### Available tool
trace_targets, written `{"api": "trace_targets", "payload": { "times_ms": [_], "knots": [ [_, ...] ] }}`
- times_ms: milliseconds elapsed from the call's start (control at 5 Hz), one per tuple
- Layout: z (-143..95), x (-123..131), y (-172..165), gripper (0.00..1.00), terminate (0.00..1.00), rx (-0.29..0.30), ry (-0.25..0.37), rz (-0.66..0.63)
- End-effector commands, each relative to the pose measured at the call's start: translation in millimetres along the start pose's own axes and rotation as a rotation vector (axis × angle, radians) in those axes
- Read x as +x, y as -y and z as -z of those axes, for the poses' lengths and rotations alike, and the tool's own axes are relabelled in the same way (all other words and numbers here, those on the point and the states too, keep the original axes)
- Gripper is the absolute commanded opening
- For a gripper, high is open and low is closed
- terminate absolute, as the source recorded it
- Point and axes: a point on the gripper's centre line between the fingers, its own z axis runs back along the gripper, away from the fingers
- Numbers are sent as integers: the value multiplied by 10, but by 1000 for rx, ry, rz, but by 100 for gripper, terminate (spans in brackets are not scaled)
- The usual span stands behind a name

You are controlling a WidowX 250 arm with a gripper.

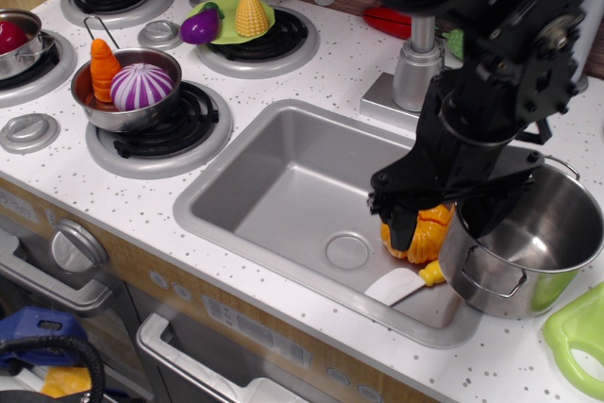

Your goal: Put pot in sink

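The tall shiny steel pot (533,243) stands on the white counter at the sink's right edge, overhanging the basin a little. The grey sink (283,181) holds an orange toy pumpkin (429,238) and a white spatula (396,286) in its right part. My black gripper (439,224) is low over the pot's left rim, open. One finger (404,228) hangs outside the pot in front of the pumpkin, and the other finger (474,219) is inside the pot. The rim lies between them.
The faucet (417,58) stands behind the sink. A steel pan (132,92) with a carrot and a purple onion sits on the front burner. A green plate (231,18) with eggplant and corn is behind it, a small pot (14,42) at far left, and a green board (578,335) at the right edge.
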Motion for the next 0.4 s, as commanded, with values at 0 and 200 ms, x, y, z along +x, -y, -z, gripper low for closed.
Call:
{"api": "trace_targets", "payload": {
  "times_ms": [0,200],
  "knots": [
    [105,121,-19,0,0,-71,-22,-37],
    [89,115,-2,0,0,-62,-27,-54]
  ]
}}
